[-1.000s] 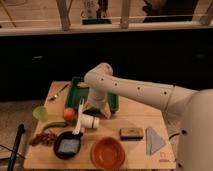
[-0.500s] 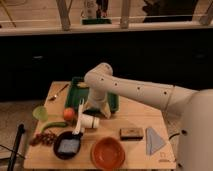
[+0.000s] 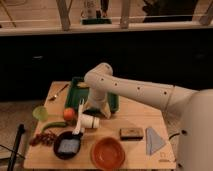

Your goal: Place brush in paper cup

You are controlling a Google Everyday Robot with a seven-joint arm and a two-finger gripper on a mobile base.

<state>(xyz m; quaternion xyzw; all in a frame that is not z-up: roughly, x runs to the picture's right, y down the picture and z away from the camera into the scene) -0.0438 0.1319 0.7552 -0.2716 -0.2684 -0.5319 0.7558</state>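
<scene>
While the end effector (image 3: pixel 98 109), its grip hard to tell, hung at the paper cup's (image 3: pixel 90 121) one o'clock, the brush (image 3: pixel 79 117) needed lifting in.

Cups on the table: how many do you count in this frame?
2. A pale green cup sits near the table's left edge; a white paper cup lies on its side beside the orange fruit, just below the pincer. The arm may hide others.
</scene>
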